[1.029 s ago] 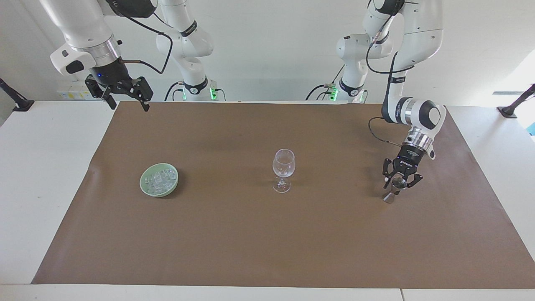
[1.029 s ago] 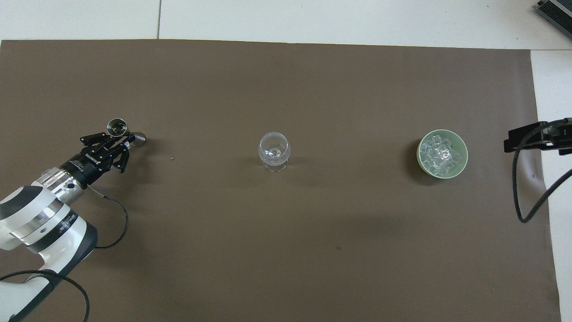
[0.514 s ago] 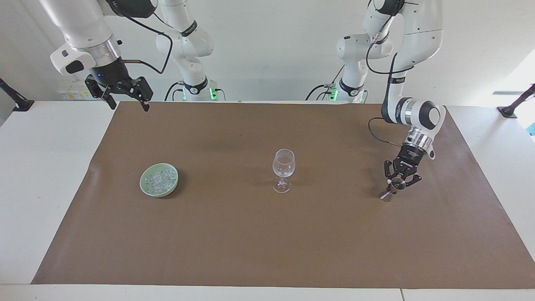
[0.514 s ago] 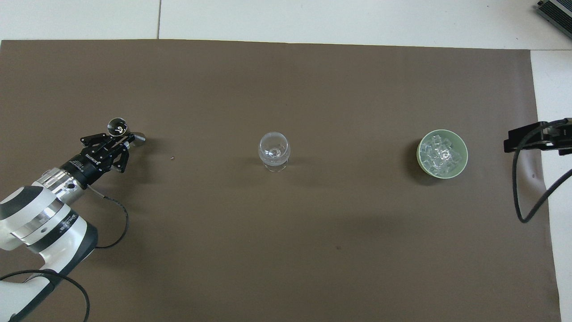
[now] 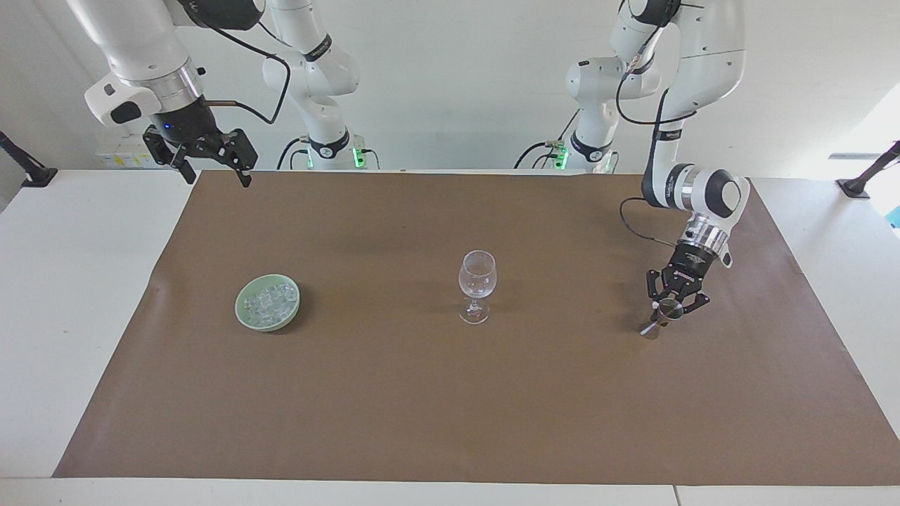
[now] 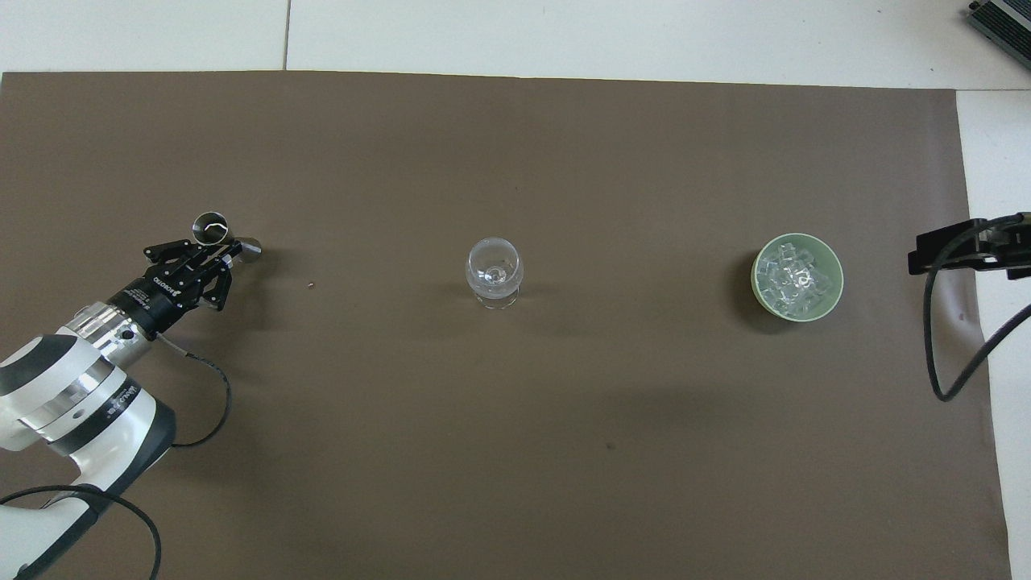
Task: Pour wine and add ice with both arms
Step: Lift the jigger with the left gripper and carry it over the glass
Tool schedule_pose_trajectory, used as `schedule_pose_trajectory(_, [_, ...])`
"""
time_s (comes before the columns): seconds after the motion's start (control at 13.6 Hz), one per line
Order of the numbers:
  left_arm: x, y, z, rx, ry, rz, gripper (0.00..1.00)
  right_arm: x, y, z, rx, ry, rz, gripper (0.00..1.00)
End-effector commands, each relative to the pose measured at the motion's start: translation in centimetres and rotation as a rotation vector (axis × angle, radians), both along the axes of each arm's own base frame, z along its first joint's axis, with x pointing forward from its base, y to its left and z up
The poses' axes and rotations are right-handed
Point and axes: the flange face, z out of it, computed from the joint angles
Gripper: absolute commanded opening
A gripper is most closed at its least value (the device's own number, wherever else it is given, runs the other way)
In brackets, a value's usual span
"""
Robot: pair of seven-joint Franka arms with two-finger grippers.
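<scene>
We see the ice (image 5: 268, 303) sitting in a small green bowl (image 5: 242, 313) on the brown mat (image 5: 450, 407), toward the right arm's end of the table. The cubes are small and clear, and they fill the bowl in a little heap. The bowl stands flat on the mat.

The right claw (image 5: 208, 169) hangs up in the air over the edge of the mat, at the right arm's end of the table. Its two fingers are spread wide apart and hold nothing. The ice is well apart from this claw and down below it. This arm just waits.

The left claw (image 5: 668, 308) is low over the mat at the left arm's end of the table, a long way from the ice. Its fingers are squeezed together on a small shiny metal cup (image 5: 661, 318). The cup has two ends with a thin middle, and the claw grips that middle. The cup leans over, and we see its round open mouth (image 6: 209, 228) from above. We cannot tell if its low end touches the mat, and we cannot tell what is in it.

A clear wine glass (image 5: 477, 281) stands upright in the middle of the mat, between the bowl and the metal cup. It looks empty to us.
</scene>
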Motion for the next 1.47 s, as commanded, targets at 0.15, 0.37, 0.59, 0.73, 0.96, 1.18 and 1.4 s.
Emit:
schedule_pose_trajectory(0.15, [1.0, 0.1, 0.4, -0.007, -0.023, 0.014, 0.0, -0.5, 0.1, 0.1, 0.017, 0.001, 0.005, 1.0])
schedule_pose_trajectory(0.37, [1.1, -0.4, 0.9, -0.002, -0.03, 0.006, 0.0, -0.5, 0.1, 0.1, 0.017, 0.001, 0.005, 1.0])
schedule_pose_trajectory(0.59, [1.7, -2.1, 2.8, 0.011, -0.044, -0.004, 0.0, -0.5, 0.1, 0.1, 0.017, 0.001, 0.005, 1.0])
schedule_pose_trajectory(0.73, [2.1, -3.6, 4.2, 0.023, -0.029, 0.008, 0.0, -0.5, 0.1, 0.1, 0.017, 0.001, 0.005, 1.0])
schedule_pose_trajectory(0.96, [2.7, -7.1, 6.8, 0.034, -0.004, 0.024, 0.0, -0.5, 0.1, 0.2, 0.017, -0.002, 0.006, 1.0])
schedule_pose_trajectory(1.18, [2.8, -11.2, 9.6, 0.033, 0.02, 0.046, 0.0, -0.5, 0.1, 0.1, 0.017, 0.0, 0.008, 1.0])
schedule_pose_trajectory(1.4, [2.6, -15.5, 12.6, 0.022, 0.028, 0.06, 0.0, -0.6, -0.6, 0.1, 0.017, 0.0, 0.0, 1.0])
